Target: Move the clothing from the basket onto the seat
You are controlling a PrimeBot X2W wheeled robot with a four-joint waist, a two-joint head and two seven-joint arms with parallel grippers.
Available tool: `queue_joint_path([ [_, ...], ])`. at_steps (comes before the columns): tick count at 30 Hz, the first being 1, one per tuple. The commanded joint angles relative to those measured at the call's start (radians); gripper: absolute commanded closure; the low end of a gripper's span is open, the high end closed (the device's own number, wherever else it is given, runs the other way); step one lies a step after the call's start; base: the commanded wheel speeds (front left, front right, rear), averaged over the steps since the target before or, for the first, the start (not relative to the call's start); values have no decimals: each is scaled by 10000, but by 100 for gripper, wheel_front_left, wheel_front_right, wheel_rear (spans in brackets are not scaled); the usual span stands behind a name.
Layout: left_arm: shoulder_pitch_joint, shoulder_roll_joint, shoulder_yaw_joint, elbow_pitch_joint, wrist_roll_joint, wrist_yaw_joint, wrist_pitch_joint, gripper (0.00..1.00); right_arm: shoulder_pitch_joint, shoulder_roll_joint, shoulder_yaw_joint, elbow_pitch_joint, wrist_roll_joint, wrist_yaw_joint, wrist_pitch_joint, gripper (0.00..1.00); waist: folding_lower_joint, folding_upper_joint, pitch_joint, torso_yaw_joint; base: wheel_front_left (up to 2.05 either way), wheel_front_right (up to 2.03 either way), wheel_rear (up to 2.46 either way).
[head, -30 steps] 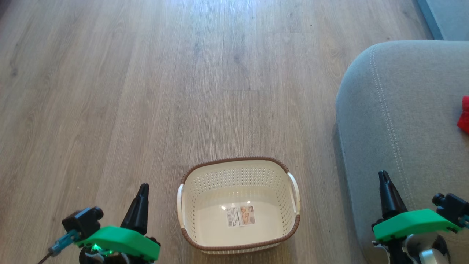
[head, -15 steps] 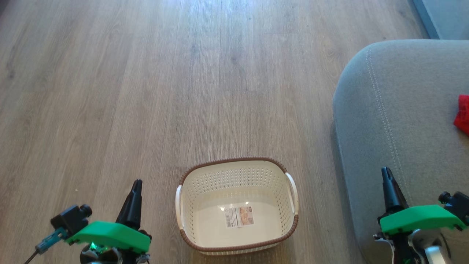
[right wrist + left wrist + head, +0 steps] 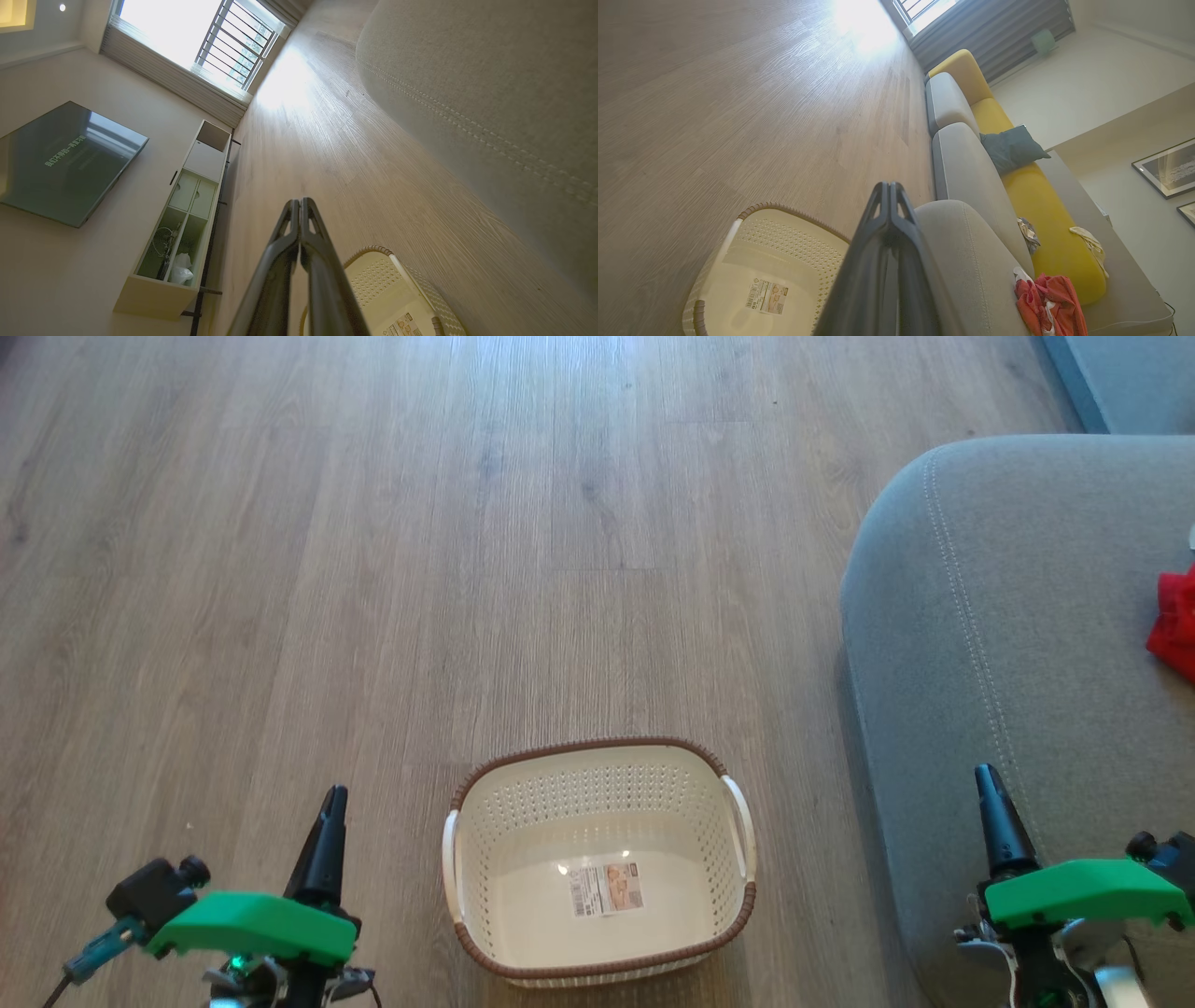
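Head view, basket: the basket (image 3: 597, 782) stands on the wooden floor (image 3: 373, 569) just left of the seat (image 3: 1027, 616), its label sticker (image 3: 607, 889) showing on the bare bottom.
Head view, clothing: the red clothing (image 3: 1174, 621) lies on the seat, cut off by the right edge.
Head view, fingers: the left fingers (image 3: 322, 859) are pressed together over the floor. The right fingers (image 3: 1001, 826) are pressed together against the seat.
Head view, change: the whole picture has slid slightly since a second ago, so the camera moved, and more red cloth shows.
Left wrist view: the closed fingers hide part of the basket and seat. The clothing is heaped on the seat, with a dark cushion (image 3: 1011, 148) and yellow backrest (image 3: 1036, 200) beyond.
Right wrist view: the fingers meet tip to tip. The basket corner is cut off below. A shelf unit (image 3: 187, 205), wall screen (image 3: 65, 158) and window (image 3: 187, 28) are well apart.
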Motion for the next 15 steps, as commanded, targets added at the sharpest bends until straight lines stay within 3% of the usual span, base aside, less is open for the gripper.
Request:
queue_joint_path([
  [1, -509, 132, 266, -279, -289, -82, 80, 100, -563, -27, 31, -346, 289, 1, 99, 100, -1, 0, -3, -10, 0, 0, 0],
  [15, -652, 136, 576, -184, -1857, -194, 487, 100, -669, 24, -107, -348, 1721, 1, 512, 100, -1, 0, -29, -116, 0, 0, 0],
])
